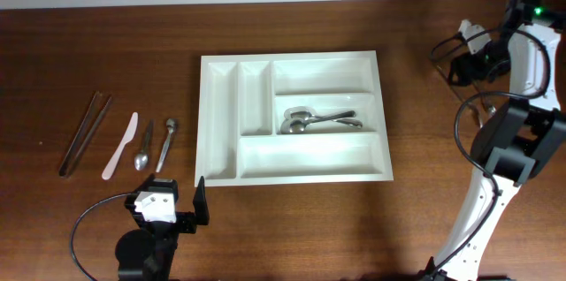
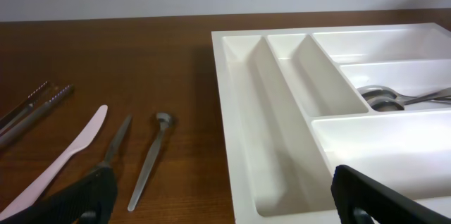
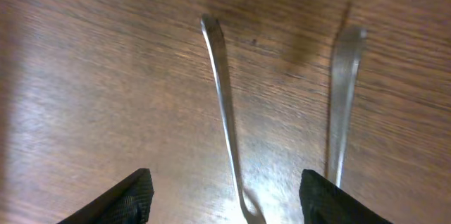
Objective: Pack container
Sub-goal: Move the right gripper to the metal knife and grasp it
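Left gripper (image 2: 220, 182) spread just short of the container (image 1: 323, 76), right gripper (image 3: 227, 185) well away, fingers (image 3: 120, 199) parted over two blurred handles (image 3: 220, 90), ends cut off.

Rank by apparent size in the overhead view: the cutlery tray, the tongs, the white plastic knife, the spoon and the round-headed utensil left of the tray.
1. cutlery tray
2. tongs
3. white plastic knife
4. spoon and round-headed utensil: these look about alike, so they are left unranked.
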